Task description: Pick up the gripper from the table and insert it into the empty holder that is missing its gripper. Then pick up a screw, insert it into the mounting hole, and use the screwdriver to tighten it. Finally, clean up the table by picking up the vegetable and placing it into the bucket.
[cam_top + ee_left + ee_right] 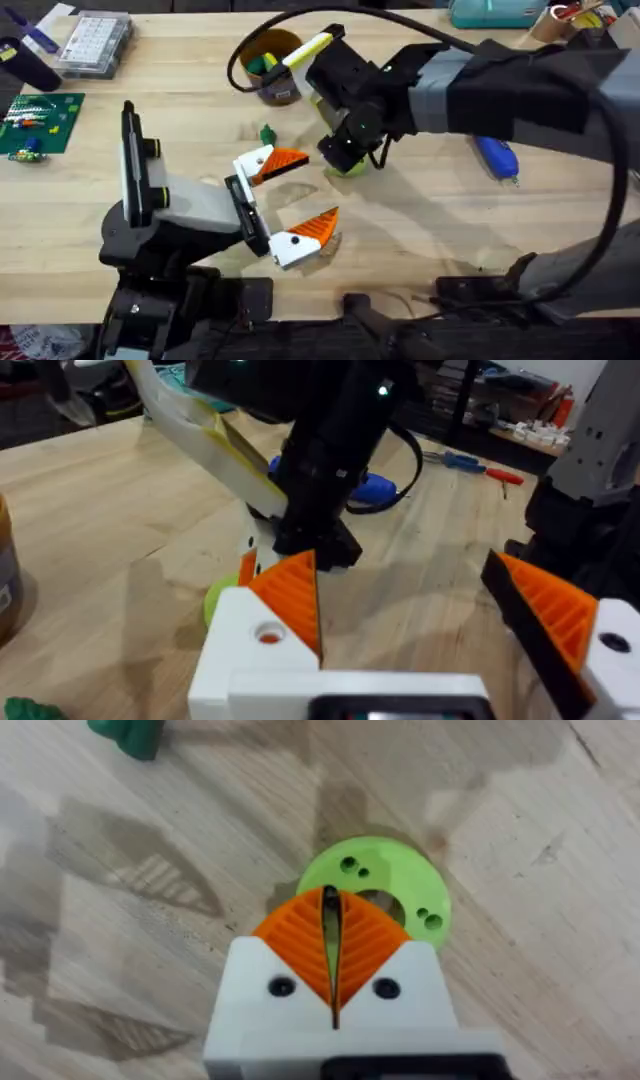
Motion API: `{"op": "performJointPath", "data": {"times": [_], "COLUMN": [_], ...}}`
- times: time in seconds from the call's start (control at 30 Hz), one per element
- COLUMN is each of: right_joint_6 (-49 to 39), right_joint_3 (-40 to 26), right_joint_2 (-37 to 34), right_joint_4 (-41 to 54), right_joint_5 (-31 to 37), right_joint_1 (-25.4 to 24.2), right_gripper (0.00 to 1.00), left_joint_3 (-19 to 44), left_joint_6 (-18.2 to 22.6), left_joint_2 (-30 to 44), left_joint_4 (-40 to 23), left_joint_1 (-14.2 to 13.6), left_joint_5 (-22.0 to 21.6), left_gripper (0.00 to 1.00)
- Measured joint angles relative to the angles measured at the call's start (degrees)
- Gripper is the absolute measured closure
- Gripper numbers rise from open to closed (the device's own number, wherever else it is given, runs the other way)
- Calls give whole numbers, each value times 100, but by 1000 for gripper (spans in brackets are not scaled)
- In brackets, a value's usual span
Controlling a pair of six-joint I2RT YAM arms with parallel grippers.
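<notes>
My right gripper [345,158] reaches in from the right and hovers over a lime-green disc with holes [400,880]. Its orange pads [365,935] are shut on a thin dark piece that looks like a screw [330,903]. My left gripper [292,200] stands open beside it, white fingers [290,600] spread wide with nothing between them. A small green vegetable [267,133] lies on the table between the disc and the yellow-orange bucket [272,68], which holds something green. The blue screwdriver [497,157] lies to the right, partly under the right arm.
A green circuit board [38,120] and a clear parts box [95,45] sit at the far left. A teal object [495,12] is at the back edge. Hand tools with red and blue handles [480,465] lie beyond the screwdriver. A black cable loops above the bucket.
</notes>
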State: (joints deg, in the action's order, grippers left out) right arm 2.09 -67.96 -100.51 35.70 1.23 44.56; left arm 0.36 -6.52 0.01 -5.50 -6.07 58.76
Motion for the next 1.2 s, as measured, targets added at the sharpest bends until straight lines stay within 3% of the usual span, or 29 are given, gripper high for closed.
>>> {"op": "performJointPath", "data": {"times": [0.2,0.53,1.0,1.2], "right_joint_6": [0,0,-47,-111], "right_joint_3": [0,-380,-2503,-3158], "right_joint_2": [70,818,938,944], "right_joint_4": [58,770,2541,2979], "right_joint_5": [-2,-1,-19,-423], "right_joint_1": [0,0,0,2], "right_gripper": [997,998,998,998], "left_joint_3": [0,0,0,0], "left_joint_6": [2,0,-12,-15], "left_joint_2": [0,0,0,1], "left_joint_4": [0,0,0,0], "left_joint_1": [0,0,0,0], "left_joint_5": [0,0,1,2], "left_gripper": [13,13,13,13]}}
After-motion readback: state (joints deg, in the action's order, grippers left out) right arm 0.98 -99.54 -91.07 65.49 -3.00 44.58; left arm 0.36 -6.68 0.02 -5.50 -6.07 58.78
